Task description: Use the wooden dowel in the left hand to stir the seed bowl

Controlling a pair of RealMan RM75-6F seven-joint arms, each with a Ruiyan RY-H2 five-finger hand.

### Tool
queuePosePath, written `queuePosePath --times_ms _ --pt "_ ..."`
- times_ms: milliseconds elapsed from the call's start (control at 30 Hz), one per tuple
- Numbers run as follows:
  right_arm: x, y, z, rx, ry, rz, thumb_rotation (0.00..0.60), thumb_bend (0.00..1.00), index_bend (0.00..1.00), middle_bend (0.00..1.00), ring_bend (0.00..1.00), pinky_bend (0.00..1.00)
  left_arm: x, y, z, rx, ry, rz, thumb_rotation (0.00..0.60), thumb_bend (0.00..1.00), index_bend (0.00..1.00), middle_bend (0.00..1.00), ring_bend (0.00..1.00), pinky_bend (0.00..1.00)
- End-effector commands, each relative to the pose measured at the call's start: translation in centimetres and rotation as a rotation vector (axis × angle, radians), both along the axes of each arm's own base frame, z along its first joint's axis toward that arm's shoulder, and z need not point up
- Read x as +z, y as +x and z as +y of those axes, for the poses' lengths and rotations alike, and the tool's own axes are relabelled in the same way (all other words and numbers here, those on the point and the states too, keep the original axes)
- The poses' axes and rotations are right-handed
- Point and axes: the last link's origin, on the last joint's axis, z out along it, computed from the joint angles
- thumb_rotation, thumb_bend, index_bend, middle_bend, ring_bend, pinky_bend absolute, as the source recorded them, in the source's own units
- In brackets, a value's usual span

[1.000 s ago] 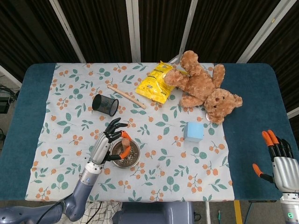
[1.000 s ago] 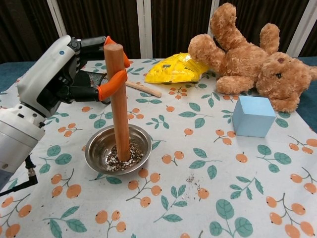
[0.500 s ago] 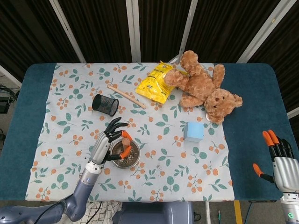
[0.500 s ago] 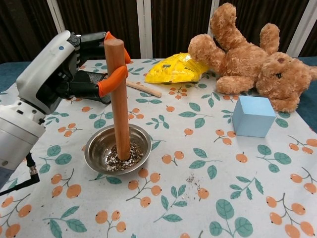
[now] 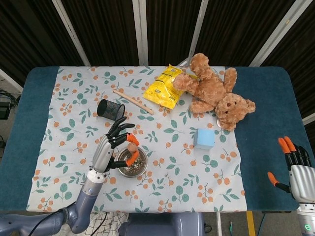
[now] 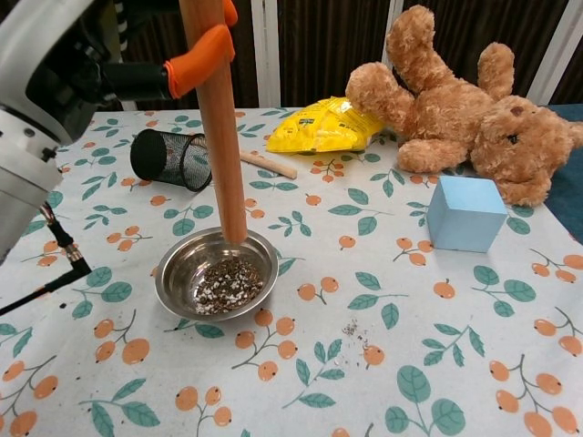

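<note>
Where the wooden dowel stood buried in the seeds a second ago, its lower end now hangs clear above the seed bowl, lifted by the left hand, which grips it near the top. Judgement: stirring paused or finished. Long axis near vertical, bottom end pointing into the bowl. Behind the bowl, a mesh cup lies tipped. Right hand, far from the bowl at the worktop edge, spread and empty.

No text can be read on anything.
</note>
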Motion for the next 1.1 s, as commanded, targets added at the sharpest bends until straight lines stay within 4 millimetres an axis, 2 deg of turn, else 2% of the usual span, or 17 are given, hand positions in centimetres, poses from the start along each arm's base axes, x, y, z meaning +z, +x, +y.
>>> queuePosePath --times_ms 33,133,267,367,500,800,900,1100 --pt "0.0 0.0 0.0 0.001 0.0 0.001 0.6 0.3 0.0 0.0 0.0 0.0 2.3 0.1 0.4 -0.002 0.076 0.051 0.6 1.0 0.59 0.68 0.23 0.1" --pt "0.0 0.0 0.1 0.003 0.001 0.0 0.6 0.3 0.0 0.0 0.0 0.0 3.8 -0.5 0.9 0.014 0.129 0.113 0.6 1.0 0.59 0.68 0.23 0.1" --pt "0.1 0.0 0.1 0.003 -0.002 -0.001 0.6 0.3 0.0 0.0 0.0 0.0 6.1 -2.3 1.7 0.057 0.203 0.22 0.6 1.0 0.59 0.68 0.23 0.1" --pt "0.1 0.0 0.1 0.0 -0.003 -0.005 0.6 0.3 0.0 0.0 0.0 0.0 7.7 -4.4 2.0 0.095 0.251 0.312 0.6 1.0 0.59 0.68 0.23 0.1" --pt "0.0 0.0 0.2 -0.001 0.0 -0.002 0.6 0.3 0.0 0.0 0.0 0.0 8.8 -7.3 2.4 0.163 0.269 0.403 0.6 1.0 0.59 0.69 0.23 0.1" --pt "0.0 0.0 0.1 -0.006 -0.005 0.01 0.6 0.3 0.0 0.0 0.0 0.0 9.8 -15.4 3.4 0.295 0.284 0.692 0.6 1.0 0.59 0.69 0.23 0.1" --pt "-0.1 0.0 0.1 -0.006 -0.003 0.016 0.6 0.3 0.0 0.0 0.0 0.0 9.4 -17.2 3.1 0.276 0.289 0.798 0.6 1.0 0.59 0.69 0.23 0.1" --pt "-0.2 0.1 0.3 -0.007 -0.006 0.02 0.6 0.3 0.0 0.0 0.0 0.0 8.8 -19.4 2.8 0.256 0.286 0.903 0.6 1.0 0.59 0.69 0.23 0.1"
